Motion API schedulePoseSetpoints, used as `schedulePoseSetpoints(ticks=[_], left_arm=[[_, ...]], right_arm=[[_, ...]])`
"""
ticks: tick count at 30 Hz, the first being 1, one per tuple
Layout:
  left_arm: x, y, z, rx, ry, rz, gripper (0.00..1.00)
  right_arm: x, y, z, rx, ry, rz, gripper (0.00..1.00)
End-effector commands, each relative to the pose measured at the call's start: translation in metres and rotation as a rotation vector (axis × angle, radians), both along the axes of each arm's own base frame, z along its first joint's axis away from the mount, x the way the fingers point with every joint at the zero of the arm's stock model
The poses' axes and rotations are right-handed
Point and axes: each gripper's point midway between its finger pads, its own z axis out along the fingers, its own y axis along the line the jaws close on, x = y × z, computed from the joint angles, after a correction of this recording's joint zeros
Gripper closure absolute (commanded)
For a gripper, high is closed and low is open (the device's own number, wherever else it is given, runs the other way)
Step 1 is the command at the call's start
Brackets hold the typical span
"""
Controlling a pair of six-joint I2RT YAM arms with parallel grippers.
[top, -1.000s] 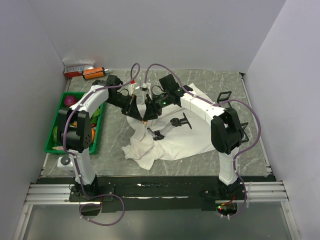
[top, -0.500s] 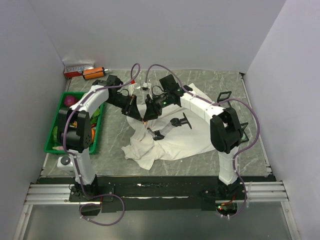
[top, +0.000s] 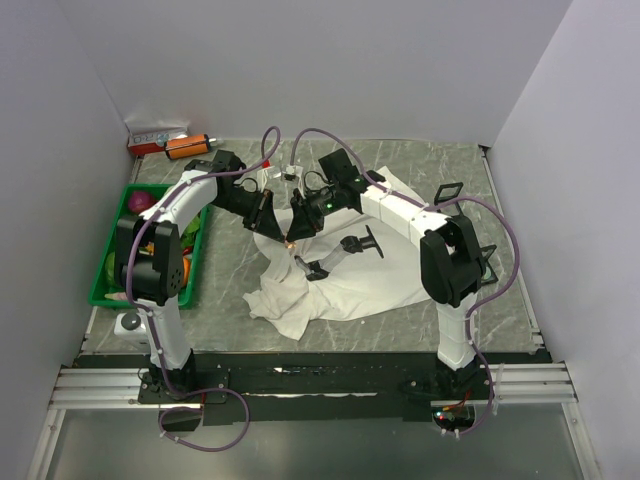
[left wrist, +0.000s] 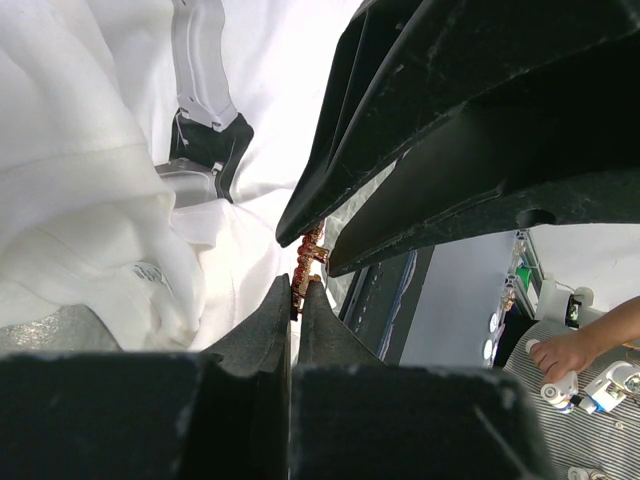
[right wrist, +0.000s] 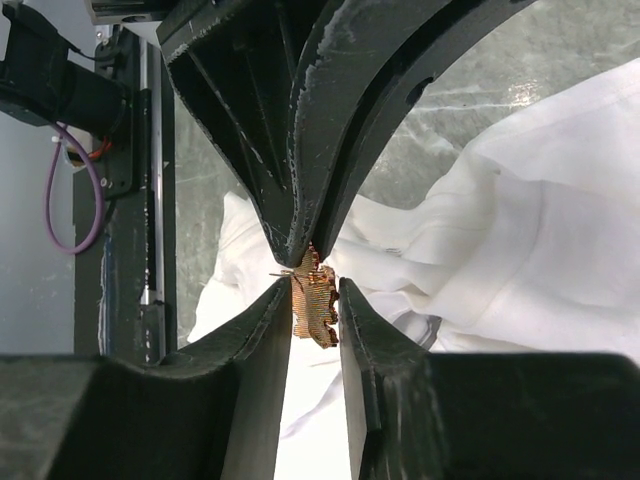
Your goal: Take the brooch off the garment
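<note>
The brooch (top: 290,241), a tiny orange-gold trinket, hangs in the air above the crumpled white garment (top: 340,285), between the two grippers. My left gripper (top: 282,231) is shut on its upper end. In the left wrist view the fingertips (left wrist: 299,286) pinch the brooch (left wrist: 310,250). My right gripper (top: 298,231) faces it from the other side. In the right wrist view its jaws (right wrist: 314,287) stand on either side of the brooch (right wrist: 316,302), which lies against one finger with a thin gap to the other. The garment (right wrist: 520,200) lies below.
A green basket (top: 103,292) of fruit and vegetables stands at the left edge. An orange-and-black cylinder (top: 188,146) and a small box (top: 155,135) lie at the back left. A black-and-white object (top: 362,242) lies on the garment, and a small black frame (top: 448,192) lies at the right.
The right gripper's jaws have closed slightly. The brooch stays between the two grippers above the garment.
</note>
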Motion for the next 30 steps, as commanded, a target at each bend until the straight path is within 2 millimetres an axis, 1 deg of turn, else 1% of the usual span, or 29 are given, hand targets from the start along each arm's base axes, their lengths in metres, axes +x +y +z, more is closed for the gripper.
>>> schedulePoseSetpoints(ticks=[1,3,6,8,9,15,17,19,23,27,30], left_arm=[[0.004,-0.003,0.024,-0.052,-0.078,-0.016,0.99],[0.004,-0.003,0.024,-0.053,-0.08,-0.017,0.99],[0.004,-0.003,0.023,-0.051,-0.077,-0.016,0.99],[0.004,-0.003,0.022,-0.047,-0.074,-0.014,0.99],[0.004,-0.003,0.022,-0.049,-0.075,-0.016,0.99],[0.005,-0.003,0.022,-0.047,-0.08,-0.014,0.99],[0.004,-0.002,0.022,-0.046,-0.077,-0.014,0.99],[0.004,-0.002,0.023,-0.044,-0.081,-0.012,0.99],[0.006,-0.002,0.026,-0.036,-0.106,-0.012,0.99],[0.006,-0.002,0.026,-0.031,-0.11,-0.011,0.99],[0.006,-0.002,0.027,-0.022,-0.125,-0.011,0.99]], right_arm=[[0.009,0.007,0.007,0.018,-0.027,0.007,0.68],[0.008,0.007,0.003,0.006,-0.011,0.008,0.68],[0.006,0.008,0.005,0.015,-0.006,0.014,0.67],[0.002,0.009,0.01,0.039,0.014,0.032,0.6],[0.002,0.01,0.012,0.048,0.016,0.032,0.54],[0.001,0.012,0.012,0.047,0.04,0.022,0.48],[0.001,0.011,0.012,0.047,0.042,0.021,0.48],[0.001,0.011,0.009,0.04,0.039,0.017,0.5],[0.004,0.012,0.007,0.028,0.056,-0.016,0.48],[0.006,0.013,0.002,0.002,0.063,-0.047,0.51],[0.013,0.013,-0.006,-0.033,0.071,-0.102,0.51]])
